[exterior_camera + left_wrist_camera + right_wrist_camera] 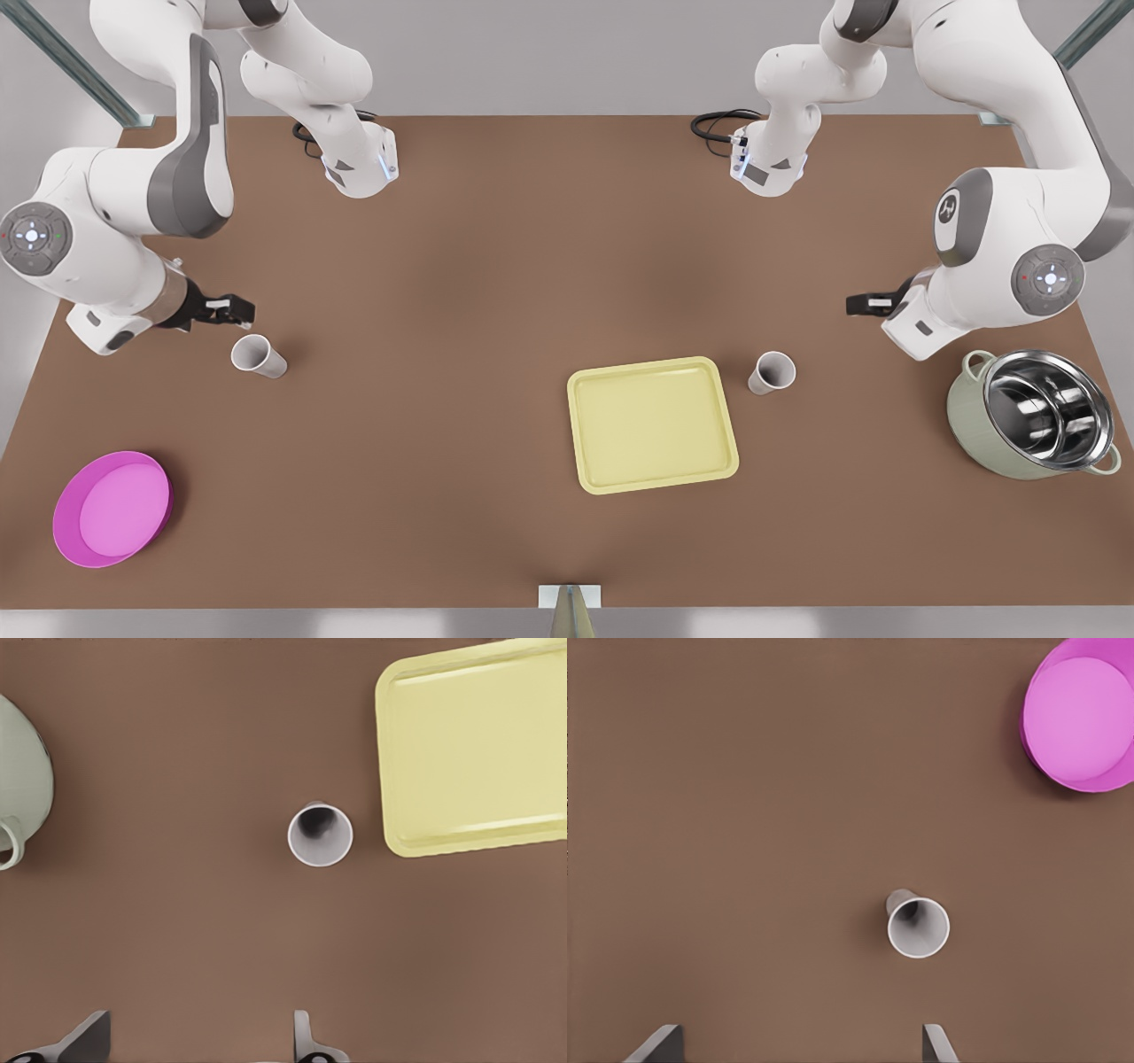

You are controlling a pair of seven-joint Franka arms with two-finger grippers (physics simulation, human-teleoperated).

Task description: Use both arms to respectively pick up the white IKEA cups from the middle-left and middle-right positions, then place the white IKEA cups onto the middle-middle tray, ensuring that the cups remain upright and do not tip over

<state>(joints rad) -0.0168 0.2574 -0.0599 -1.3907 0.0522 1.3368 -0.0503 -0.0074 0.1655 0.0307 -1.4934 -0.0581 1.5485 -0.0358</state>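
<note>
While cups stand, both tools open above

Two white tapered cups stand upright: one at the front view's mid-left, the other just right of the empty pale yellow tray, centre-right

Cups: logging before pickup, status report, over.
Left gripper open above cup by tray. Right gripper open above cup near magenta plate. Both cups upright on table. Tray bare; nothing in the way.
</note>
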